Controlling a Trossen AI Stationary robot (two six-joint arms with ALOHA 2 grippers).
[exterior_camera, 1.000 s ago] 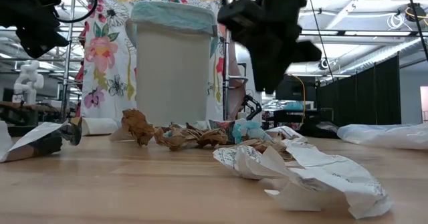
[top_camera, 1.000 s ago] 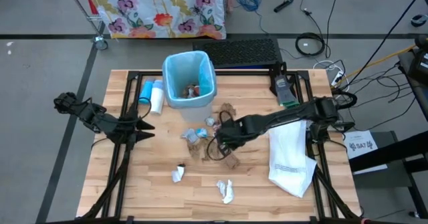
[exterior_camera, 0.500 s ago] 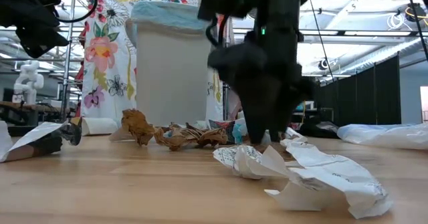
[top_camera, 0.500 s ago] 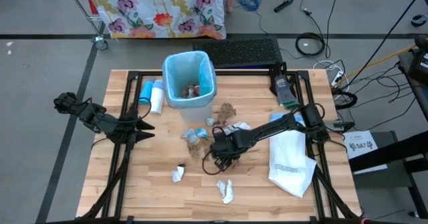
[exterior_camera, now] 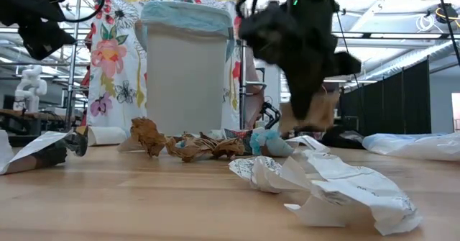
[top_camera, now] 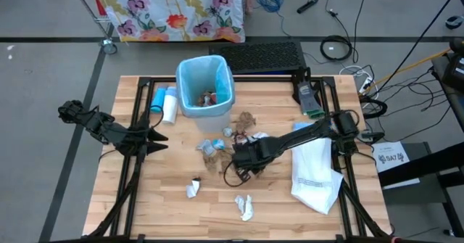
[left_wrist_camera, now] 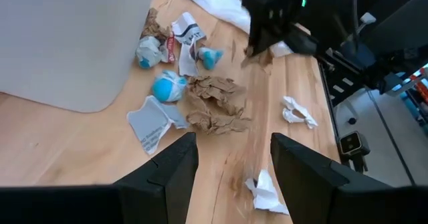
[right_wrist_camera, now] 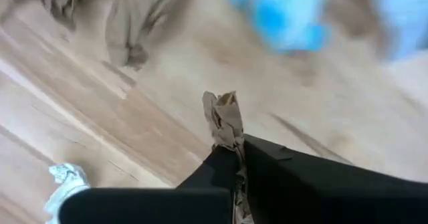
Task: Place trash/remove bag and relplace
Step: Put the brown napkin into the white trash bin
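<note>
A grey bin lined with the light-blue bag [top_camera: 206, 85] stands at the table's far middle, with some trash inside. Crumpled brown, blue and white scraps [top_camera: 217, 143] lie on the wood in front of it. My right gripper [top_camera: 245, 163] hovers over these scraps, shut on a brown paper scrap [exterior_camera: 314, 114]. The white replacement bag [top_camera: 313, 169] lies flat on the table's right side. My left gripper [top_camera: 156, 139] waits open above the table's left side; its fingers [left_wrist_camera: 170, 174] point toward the scraps. My right gripper [right_wrist_camera: 234, 150] pinches a crumpled brown paper scrap [right_wrist_camera: 224, 122] between its two fingers, coming from above. Part of the scrap sticks out past the fingertips. It is lifted clear of the table and hangs at the fingers [exterior_camera: 305, 90], above the other scraps.
A blue-and-white cylinder [top_camera: 166, 102] lies left of the bin. Two white scraps [top_camera: 193, 188] [top_camera: 244, 207] sit toward the near edge. A dark device [top_camera: 308, 96] rests at the far right. Bare wood lies between the left gripper and the scraps.
My right gripper dropped to the table among the scraps in front of the bin, took hold of a brown paper scrap, and has risen again with the scrap lifted clear. The left arm kept still.
</note>
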